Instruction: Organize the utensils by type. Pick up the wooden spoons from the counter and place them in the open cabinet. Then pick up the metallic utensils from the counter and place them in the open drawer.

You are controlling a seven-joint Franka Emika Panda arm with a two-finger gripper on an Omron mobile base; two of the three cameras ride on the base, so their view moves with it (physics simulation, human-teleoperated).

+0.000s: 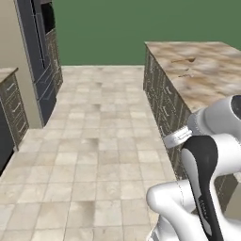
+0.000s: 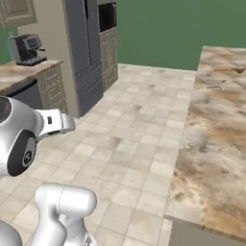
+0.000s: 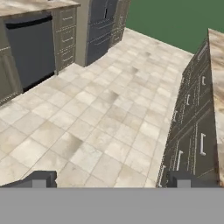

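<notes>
Marbled worktop (image 2: 211,144) carrying all utensils (image 2: 218,86), well ahead and right of the fingers (image 3: 111,179). Spread fully wide, holding nothing, hovering over floor tiles (image 3: 96,122). Nothing sorted yet, judging by this.

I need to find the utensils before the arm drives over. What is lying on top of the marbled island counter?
On the counter, near its far end, lie a wooden spoon and two thin grey utensils. They are too small to tell more; the counter's right part is cut off.
</notes>
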